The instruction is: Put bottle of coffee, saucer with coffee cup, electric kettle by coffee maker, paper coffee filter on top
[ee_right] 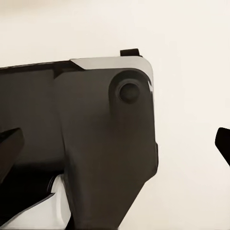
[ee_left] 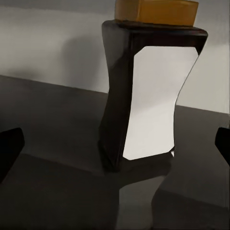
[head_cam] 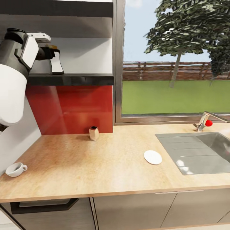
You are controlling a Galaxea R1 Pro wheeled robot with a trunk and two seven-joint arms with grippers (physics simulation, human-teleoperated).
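Observation:
The bottle of coffee (head_cam: 56,65), dark with a white label and a yellow cap, stands on the black kitchen shelf (head_cam: 80,79). My left gripper (head_cam: 48,52) is raised to it and open. In the left wrist view the bottle (ee_left: 153,105) stands upright just ahead, between the two dark fingertips (ee_left: 9,148), with gaps on both sides. On the kitchen countertop (head_cam: 95,169) the coffee cup (head_cam: 16,169) sits at the near left and the saucer (head_cam: 152,157) lies apart, near the sink. A small pale folded piece, likely the paper coffee filter (head_cam: 93,133), stands by the backsplash. My right gripper (ee_right: 115,143) is open with nothing between its fingers.
A steel sink (head_cam: 204,153) with a tap (head_cam: 204,119) takes up the counter's right end. A red backsplash (head_cam: 70,108) lies under the shelf and a large window (head_cam: 175,64) beside it. A dark robot part (ee_right: 96,143) is close before the right wrist camera.

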